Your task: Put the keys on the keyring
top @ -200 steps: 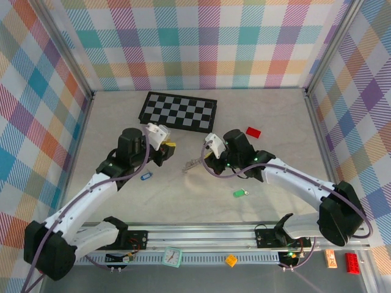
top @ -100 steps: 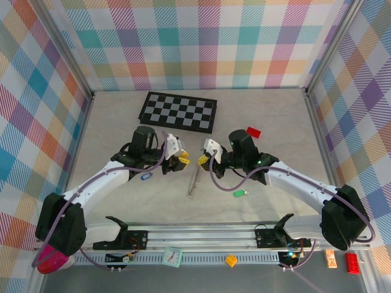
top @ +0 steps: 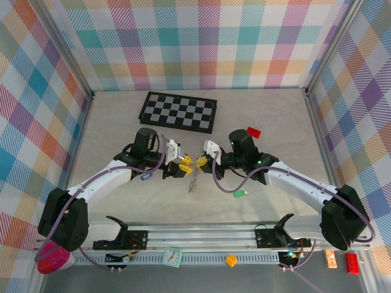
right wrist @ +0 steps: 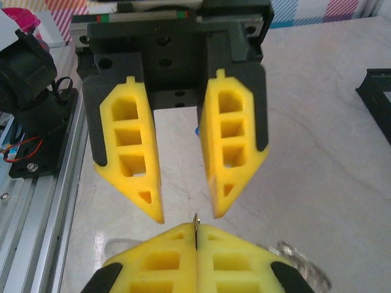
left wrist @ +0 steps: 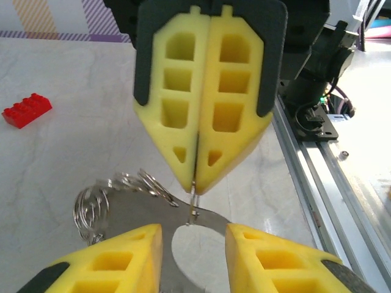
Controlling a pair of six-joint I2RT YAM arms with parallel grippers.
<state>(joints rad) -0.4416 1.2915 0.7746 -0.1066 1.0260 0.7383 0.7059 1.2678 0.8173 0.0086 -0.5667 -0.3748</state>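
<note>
The keyring (top: 193,180), a thin grey wire loop, hangs bunched between the two grippers over the table's middle. My right gripper (top: 201,161) is shut on its top wire; in the right wrist view the wire end (right wrist: 195,218) sticks out between the closed pads (right wrist: 196,231). My left gripper (top: 186,163) faces it tip to tip and is open, its fingers (left wrist: 116,256) apart on either side of the pinched wire (left wrist: 193,198), with nothing between them. The ring's coils (left wrist: 119,186) hang down. The blue key (top: 145,177) lies under the left arm, and the green key (top: 239,193) lies near the right arm.
A black-and-white chequered board (top: 178,112) lies at the back. A red flat brick (top: 253,132) sits behind the right gripper and shows far left in the left wrist view (left wrist: 25,110). The aluminium rail (top: 201,235) runs along the near edge.
My left gripper has moved right and nearer, up to the right gripper's tips. The keyring still hangs from the right gripper, now bunched shorter.
</note>
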